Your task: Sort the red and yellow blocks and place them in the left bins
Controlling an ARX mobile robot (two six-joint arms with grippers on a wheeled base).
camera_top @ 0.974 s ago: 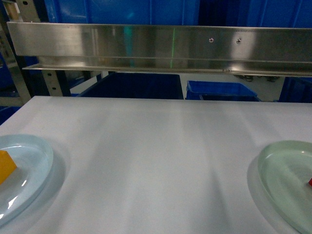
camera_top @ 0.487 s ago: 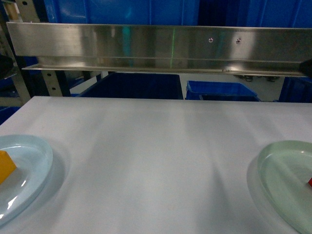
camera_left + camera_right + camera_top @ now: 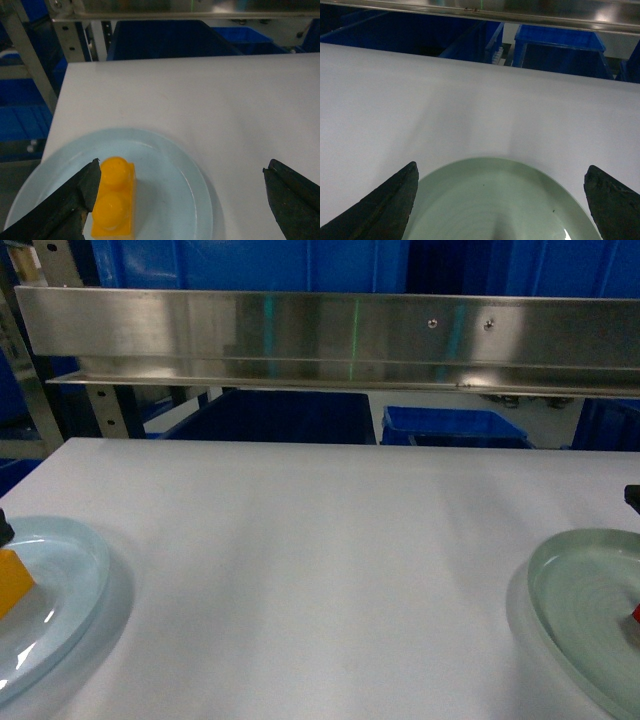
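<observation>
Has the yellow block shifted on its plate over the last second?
No. The yellow block sits at the same spot on the pale blue plate, at the head view's left edge.

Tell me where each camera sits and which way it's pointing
Head: on the robot, looking forward and down over the white table; only dark hand tips at both edges.
Left wrist: above the pale blue plate with the yellow block, facing the blue bins; left hand open.
Right wrist: above the pale green plate; right hand open.
Head shares both plates.
</observation>
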